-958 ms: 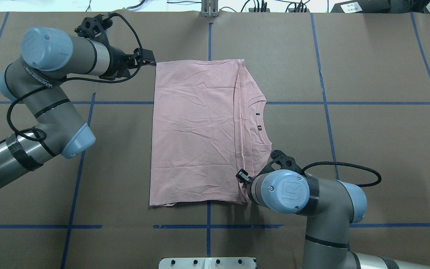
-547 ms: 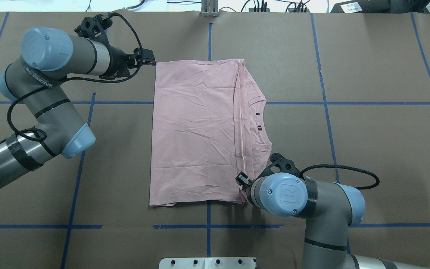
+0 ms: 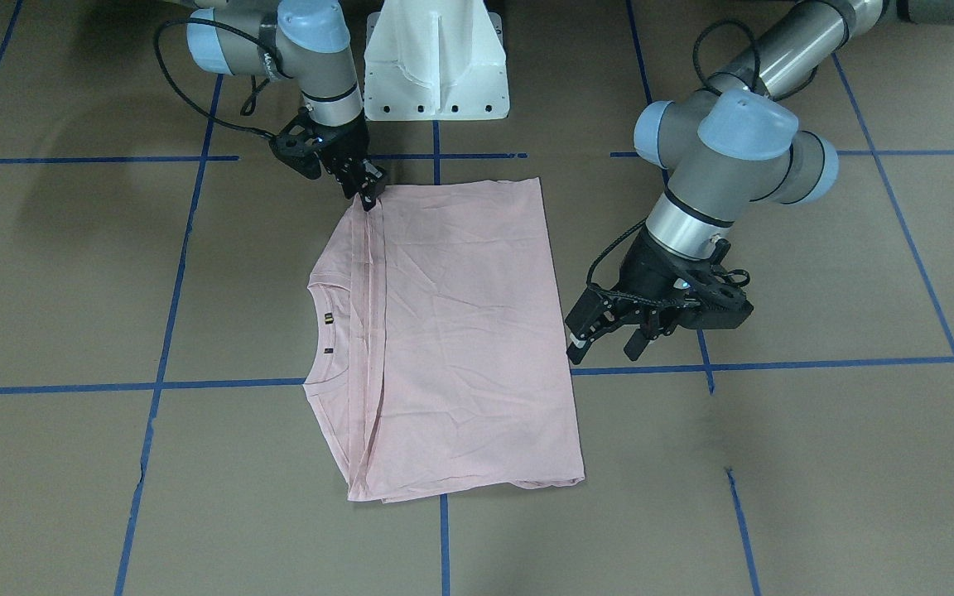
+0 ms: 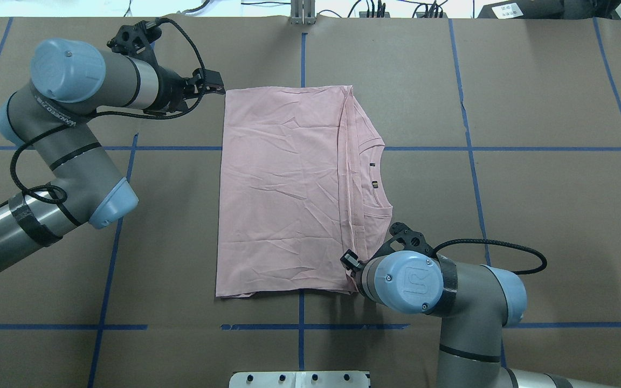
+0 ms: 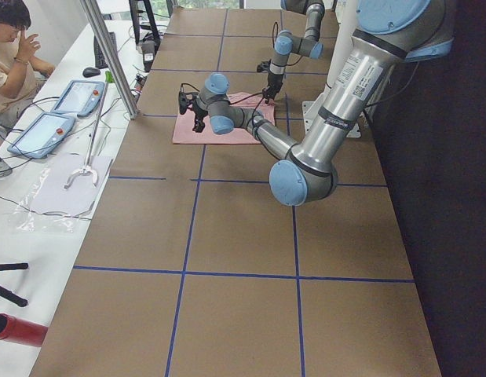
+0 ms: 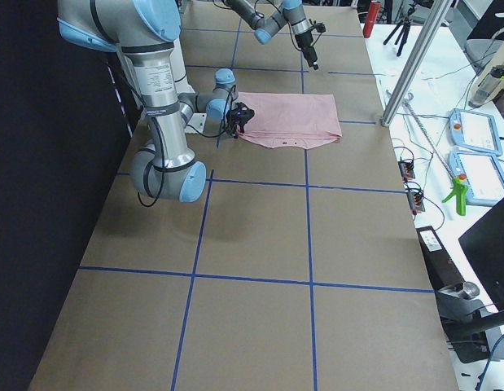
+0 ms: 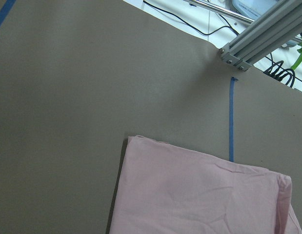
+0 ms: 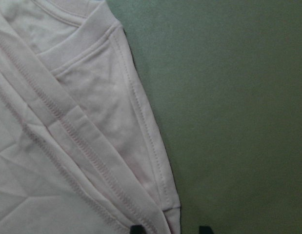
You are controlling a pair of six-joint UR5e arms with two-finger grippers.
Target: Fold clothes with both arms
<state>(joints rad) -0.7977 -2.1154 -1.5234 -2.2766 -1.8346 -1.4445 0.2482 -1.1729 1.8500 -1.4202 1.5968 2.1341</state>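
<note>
The clothes are one pale pink T-shirt [image 4: 283,188] [image 3: 460,331], folded and flat, plain side up, with its collar [image 4: 378,172] showing on the robot's right side. My right gripper [image 3: 369,197] [image 4: 349,260] is low at the shirt's near right corner. In the right wrist view the two fingertips [image 8: 136,228] stand apart, with the hemmed corner of the shirt [image 8: 68,146] between them. My left gripper [image 3: 605,343] [image 4: 218,85] is open and holds nothing. It hangs above the table just off the shirt's far left corner [image 7: 136,141].
Brown table cover with blue tape lines [image 4: 301,54]. The white pedestal base [image 3: 436,66] stands at the robot's edge. An aluminium post [image 7: 258,34] rises beyond the far edge. A person [image 5: 11,39] and teach pendants [image 6: 471,130] are at a side table.
The right arm has shifted slightly toward the robot and lower at the shirt's near right corner. The left arm and the shirt have not moved.
</note>
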